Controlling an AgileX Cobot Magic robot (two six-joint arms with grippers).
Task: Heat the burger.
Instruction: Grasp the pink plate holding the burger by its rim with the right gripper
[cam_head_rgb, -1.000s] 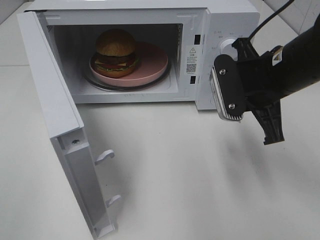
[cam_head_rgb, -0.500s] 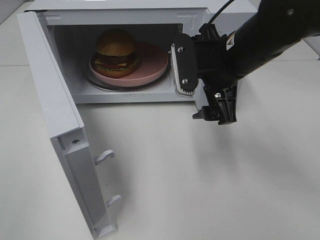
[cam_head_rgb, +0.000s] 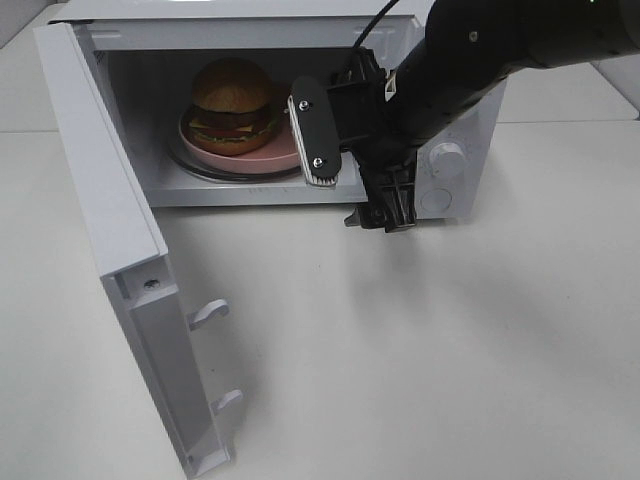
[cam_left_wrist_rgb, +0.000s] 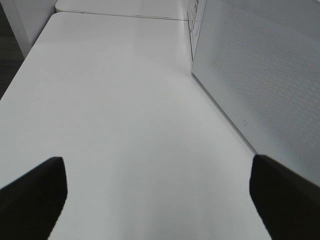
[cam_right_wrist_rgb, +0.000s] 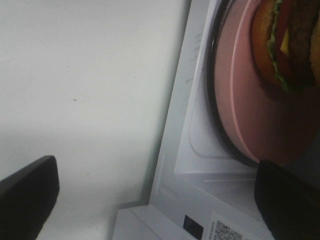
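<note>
The burger (cam_head_rgb: 233, 100) sits on a pink plate (cam_head_rgb: 270, 155) on the glass turntable (cam_head_rgb: 197, 165) inside the open microwave (cam_head_rgb: 250, 32). My right gripper (cam_head_rgb: 350, 175) hangs at the right side of the cavity mouth, open, with nothing between its fingers; one flat finger (cam_head_rgb: 315, 140) covers the plate's right edge. The right wrist view shows the plate (cam_right_wrist_rgb: 245, 100) and the burger's layers (cam_right_wrist_rgb: 285, 40) just beyond the open right gripper (cam_right_wrist_rgb: 157, 197). The left gripper (cam_left_wrist_rgb: 157, 195) is open over bare table, beside the door's outer face (cam_left_wrist_rgb: 260, 85); it is out of the high view.
The microwave door (cam_head_rgb: 100, 200) swings out to the left, with its latch hooks (cam_head_rgb: 210, 313) pointing across the table. A control knob (cam_head_rgb: 448, 158) shows on the panel behind the right arm. White tabletop (cam_head_rgb: 400, 350) stretches in front of the microwave.
The right arm has swept left from in front of the control panel to the cavity mouth, near the plate. The burger, plate and door have not moved.
</note>
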